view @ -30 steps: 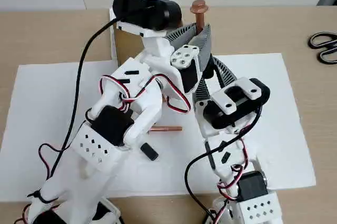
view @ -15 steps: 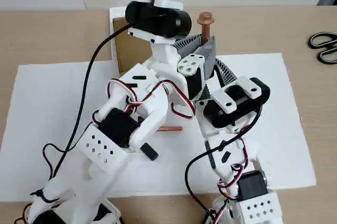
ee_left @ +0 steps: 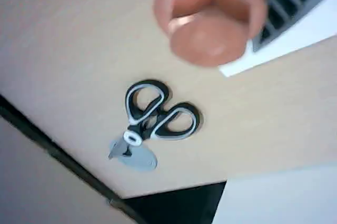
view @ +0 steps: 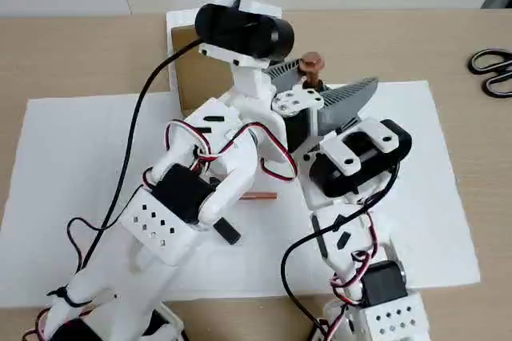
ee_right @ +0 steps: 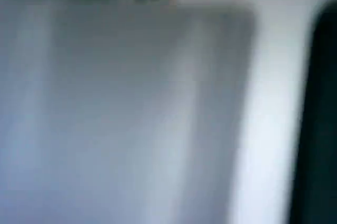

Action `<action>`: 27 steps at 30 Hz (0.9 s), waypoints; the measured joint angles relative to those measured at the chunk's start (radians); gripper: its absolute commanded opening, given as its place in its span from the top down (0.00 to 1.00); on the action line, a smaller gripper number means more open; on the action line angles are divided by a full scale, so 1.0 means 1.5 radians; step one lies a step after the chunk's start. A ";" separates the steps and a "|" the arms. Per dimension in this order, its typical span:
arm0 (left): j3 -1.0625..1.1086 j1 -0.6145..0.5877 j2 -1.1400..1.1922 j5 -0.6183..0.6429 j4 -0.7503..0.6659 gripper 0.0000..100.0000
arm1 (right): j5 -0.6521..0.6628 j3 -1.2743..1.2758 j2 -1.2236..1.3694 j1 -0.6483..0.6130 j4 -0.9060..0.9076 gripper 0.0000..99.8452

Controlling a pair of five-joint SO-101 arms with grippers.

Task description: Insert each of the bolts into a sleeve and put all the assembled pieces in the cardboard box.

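Copper bolt [view: 311,62] stands upright, upper centre, right of the cardboard box [view: 194,77]. Left end effector [view: 318,77]: fingers spread apart, one either side of it. Right end effector: state cannot be told. Second bolt [view: 259,195] lies on white paper [view: 80,141], centre.

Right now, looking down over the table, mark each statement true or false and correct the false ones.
1. The scissors lie on the bare wooden table, off the white paper. True.
2. The copper-headed bolt lies flat on the white paper. False: it is up between the arms' ends, head uppermost.
3. A thin copper rod lies on the white paper close to the arms. True.
4. The cardboard box sits right beside the scissors. False: it is well away from them, at the paper's far edge, partly under an arm.
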 measured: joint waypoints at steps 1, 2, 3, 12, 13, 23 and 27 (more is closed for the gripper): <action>-0.011 -0.005 0.000 0.000 -0.016 0.68 | 0.000 0.000 0.000 0.000 0.000 1.00; -0.021 -0.009 0.000 -0.001 -0.032 0.68 | 0.000 0.000 0.000 -0.001 0.000 1.00; -0.033 -0.012 -0.001 -0.007 -0.041 0.68 | 0.000 0.000 0.000 -0.002 0.000 1.00; -0.047 0.012 0.014 -0.014 -0.026 0.68 | 0.000 0.000 0.000 0.002 0.000 1.00; -0.048 0.014 0.014 -0.007 -0.012 0.68 | 0.000 0.000 0.000 0.002 0.000 1.00; -0.047 0.002 0.014 0.024 0.050 0.68 | 0.000 0.000 0.000 0.001 0.000 1.00; -0.043 0.002 0.014 0.025 0.061 0.68 | 0.000 0.000 0.000 0.000 0.000 1.00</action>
